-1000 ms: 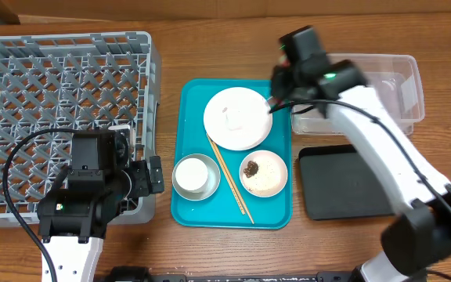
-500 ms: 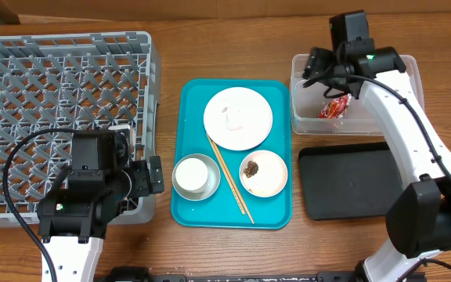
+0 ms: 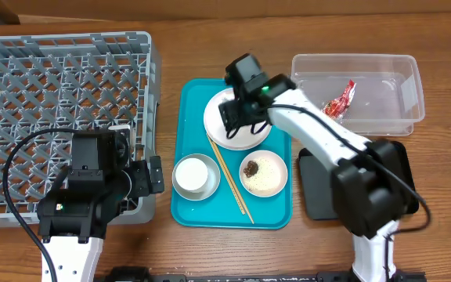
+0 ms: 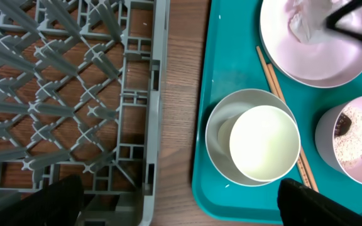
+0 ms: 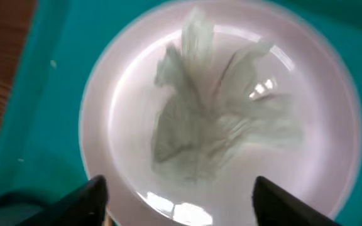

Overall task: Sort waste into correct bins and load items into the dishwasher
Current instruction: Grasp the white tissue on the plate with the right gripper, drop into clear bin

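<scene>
I read the right gripper as spread wide and empty, over the large plate. The crumpled white tissue lies on the plate at 12 o'clock from the fingertips, centred between them, long axis roughly 1-to-7. The left gripper, also spread, hangs by the dish rack, so the right arm is nearer.

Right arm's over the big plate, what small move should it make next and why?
Probably lower the right end effector straight down onto the crumpled tissue, then close. It hangs open just above the tissue, which lies loose on the large plate.
</scene>
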### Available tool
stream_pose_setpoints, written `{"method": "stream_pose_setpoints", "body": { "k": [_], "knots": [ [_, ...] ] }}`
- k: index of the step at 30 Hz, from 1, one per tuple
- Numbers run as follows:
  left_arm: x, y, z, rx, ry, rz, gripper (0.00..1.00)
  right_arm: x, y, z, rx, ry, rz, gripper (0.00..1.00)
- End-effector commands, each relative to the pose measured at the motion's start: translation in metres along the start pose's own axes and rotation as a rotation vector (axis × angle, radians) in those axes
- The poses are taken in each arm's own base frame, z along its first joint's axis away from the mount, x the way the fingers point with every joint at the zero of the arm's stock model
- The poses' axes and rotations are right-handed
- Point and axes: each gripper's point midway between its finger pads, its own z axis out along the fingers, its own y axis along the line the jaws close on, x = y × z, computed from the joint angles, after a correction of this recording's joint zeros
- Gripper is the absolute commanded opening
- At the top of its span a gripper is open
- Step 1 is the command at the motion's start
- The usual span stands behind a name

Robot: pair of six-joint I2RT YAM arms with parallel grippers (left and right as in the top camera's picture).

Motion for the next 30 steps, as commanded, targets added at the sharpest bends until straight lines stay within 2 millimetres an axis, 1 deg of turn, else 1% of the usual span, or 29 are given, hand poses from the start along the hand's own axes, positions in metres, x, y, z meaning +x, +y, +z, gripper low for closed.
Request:
{"method": "stream_pose_setpoints", "body": {
  "k": [1,2,4,5,6,7,8,9,10,11,14,15,16,17,18,19,20,21,23,24,25,28,30],
  "knots": [
    [-0.007,-0.003,-0.007,0.009,-0.027,-0.011,1.0,0.014,0.004,0.026,0.017,0.05,0.004,0.68],
    [-0.007,-0.003,-0.007,0.009,-0.027,-0.011,1.0,0.018,0.003,0.033,0.021,0.065,0.014,0.59],
    [-0.007,-0.003,-0.007,0.009,-0.027,-0.011,1.0,0.02,0.002,0.034,0.024,0.074,0.018,0.34],
    [-0.007,-0.003,-0.007,0.009,-0.027,-0.011,1.0,0.019,0.003,0.032,0.023,0.072,0.017,0.26],
    [-0.007,-0.003,-0.007,0.009,-0.027,-0.011,1.0,0.015,0.002,0.025,0.025,0.063,0.02,0.16],
    [-0.007,-0.003,-0.007,0.009,-0.027,-0.011,1.0,0.01,0.0,0.018,0.031,0.053,0.028,0.12],
    [-0.007,-0.003,-0.007,0.009,-0.027,-0.011,1.0,-0.004,-0.008,0.001,0.057,0.012,0.072,0.06],
    [-0.007,-0.003,-0.007,0.009,-0.027,-0.011,1.0,-0.008,-0.01,-0.004,0.062,-0.002,0.084,0.04],
    [-0.007,-0.003,-0.007,0.009,-0.027,-0.011,1.0,-0.02,-0.014,-0.019,0.061,-0.037,0.096,0.04],
    [-0.007,-0.003,-0.007,0.009,-0.026,-0.011,1.0,-0.031,-0.017,-0.037,0.056,-0.074,0.109,0.04],
    [-0.007,-0.003,-0.007,0.009,-0.027,-0.011,1.0,-0.045,-0.022,-0.07,0.046,-0.138,0.124,0.04],
    [-0.007,-0.003,-0.007,0.009,-0.028,-0.011,1.0,-0.052,-0.023,-0.087,0.038,-0.182,0.13,0.04],
    [-0.007,-0.003,-0.007,0.008,-0.028,-0.011,1.0,-0.058,-0.022,-0.098,0.027,-0.219,0.129,0.18],
    [-0.007,-0.003,-0.007,0.008,-0.028,-0.01,1.0,-0.059,-0.02,-0.099,0.017,-0.223,0.128,0.41],
    [-0.007,-0.003,-0.007,0.008,-0.028,-0.01,1.0,-0.058,-0.017,-0.098,0.001,-0.215,0.126,0.49],
    [-0.007,-0.003,-0.007,0.008,-0.028,-0.01,1.0,-0.054,-0.012,-0.091,-0.017,-0.195,0.12,0.49],
    [-0.007,-0.003,-0.007,0.009,-0.028,-0.011,1.0,-0.05,-0.006,-0.08,-0.028,-0.171,0.111,0.5],
    [-0.007,-0.003,-0.007,0.009,-0.028,-0.011,1.0,-0.043,0.0,-0.061,-0.025,-0.133,0.097,0.53],
    [-0.007,-0.003,-0.007,0.009,-0.027,-0.01,1.0,-0.03,0.009,-0.021,-0.016,-0.064,0.076,0.54],
    [-0.007,-0.003,-0.007,0.009,-0.027,-0.011,1.0,-0.028,0.009,-0.015,-0.014,-0.053,0.075,0.55],
    [-0.007,-0.003,-0.007,0.009,-0.027,-0.011,1.0,-0.02,0.008,0.004,-0.004,-0.016,0.076,0.54],
    [-0.007,-0.003,-0.007,0.009,-0.027,-0.01,1.0,-0.012,0.004,0.025,0.007,0.021,0.088,0.54],
    [-0.007,-0.003,-0.007,0.009,-0.027,-0.01,1.0,-0.007,0.002,0.035,0.014,0.042,0.11,0.53]
  ]
}}
